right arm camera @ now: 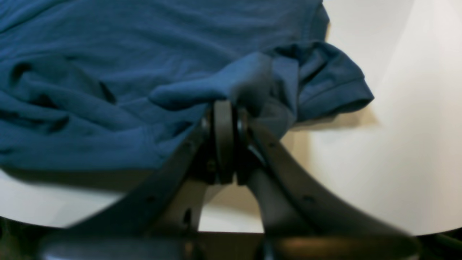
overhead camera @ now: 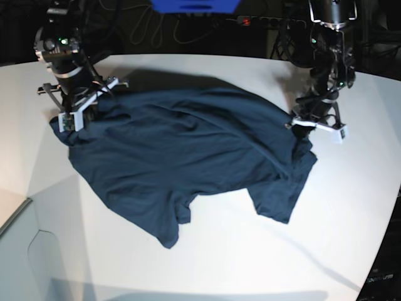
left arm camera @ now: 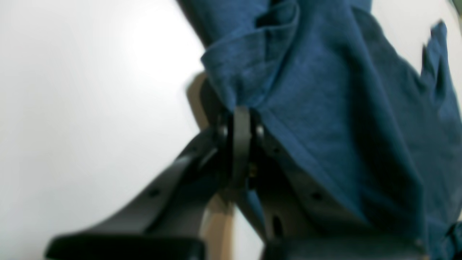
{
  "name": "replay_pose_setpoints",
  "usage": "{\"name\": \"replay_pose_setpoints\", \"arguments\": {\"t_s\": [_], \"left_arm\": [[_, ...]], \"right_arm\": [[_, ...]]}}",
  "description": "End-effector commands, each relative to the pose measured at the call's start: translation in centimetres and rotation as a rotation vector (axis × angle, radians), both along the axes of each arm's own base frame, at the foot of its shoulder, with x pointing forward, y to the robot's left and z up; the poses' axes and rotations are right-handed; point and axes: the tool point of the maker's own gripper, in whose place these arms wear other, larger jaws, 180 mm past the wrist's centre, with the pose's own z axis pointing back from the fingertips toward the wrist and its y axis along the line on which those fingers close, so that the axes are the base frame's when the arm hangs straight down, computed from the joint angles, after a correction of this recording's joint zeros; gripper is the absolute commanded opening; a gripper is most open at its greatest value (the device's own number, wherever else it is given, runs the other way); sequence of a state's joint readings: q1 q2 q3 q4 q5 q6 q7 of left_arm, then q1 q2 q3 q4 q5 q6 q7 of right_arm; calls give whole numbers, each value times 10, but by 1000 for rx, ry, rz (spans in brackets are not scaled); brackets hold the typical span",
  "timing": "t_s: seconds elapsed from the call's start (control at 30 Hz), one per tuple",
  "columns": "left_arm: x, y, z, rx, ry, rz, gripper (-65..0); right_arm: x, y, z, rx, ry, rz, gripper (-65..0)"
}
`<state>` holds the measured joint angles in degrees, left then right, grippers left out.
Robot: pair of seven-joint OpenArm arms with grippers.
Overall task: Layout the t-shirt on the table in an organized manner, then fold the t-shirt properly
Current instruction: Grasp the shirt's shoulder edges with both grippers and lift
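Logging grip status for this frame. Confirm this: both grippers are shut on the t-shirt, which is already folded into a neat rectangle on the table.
Not right on one count. The left gripper and the right gripper are indeed shut on the t-shirt, and it lies on the table, but the base view shows it spread out and wrinkled, sleeves showing, not folded into a neat rectangle.

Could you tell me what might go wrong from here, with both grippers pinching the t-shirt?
1. The left gripper and right gripper each pinch only a small bunch of the t-shirt, so cloth could slip out.
2. The shirt is wrinkled, one sleeve folded over; pulling may set creases.
3. It lies skewed on the table.
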<state>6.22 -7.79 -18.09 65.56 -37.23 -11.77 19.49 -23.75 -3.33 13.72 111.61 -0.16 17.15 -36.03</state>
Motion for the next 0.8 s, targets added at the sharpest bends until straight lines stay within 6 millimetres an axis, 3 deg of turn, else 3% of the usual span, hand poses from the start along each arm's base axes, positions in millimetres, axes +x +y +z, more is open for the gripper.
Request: {"name": "replay_pose_setpoints", "arguments": {"t_s": [0.0,0.07,0.33,0.53,0.77], "left_arm": [[5,9,7,12,-22,14,-633],[0,10,11,9,-32,16,-650],[-10,3,75,62,-181,-34,-649],[-18,-5,106,86,-252,-61,-649],[-34,31,131,152,-287,27,-649]], "right_arm": [[8,0,9,0,-45,6,-650],[8,0,6,4,-38,5,-650],[13,-1,3,3,-40,8,-650],[19,-2,7,1,-52,7,-650],[20,-1,10,1,-66,8,-650]]}}
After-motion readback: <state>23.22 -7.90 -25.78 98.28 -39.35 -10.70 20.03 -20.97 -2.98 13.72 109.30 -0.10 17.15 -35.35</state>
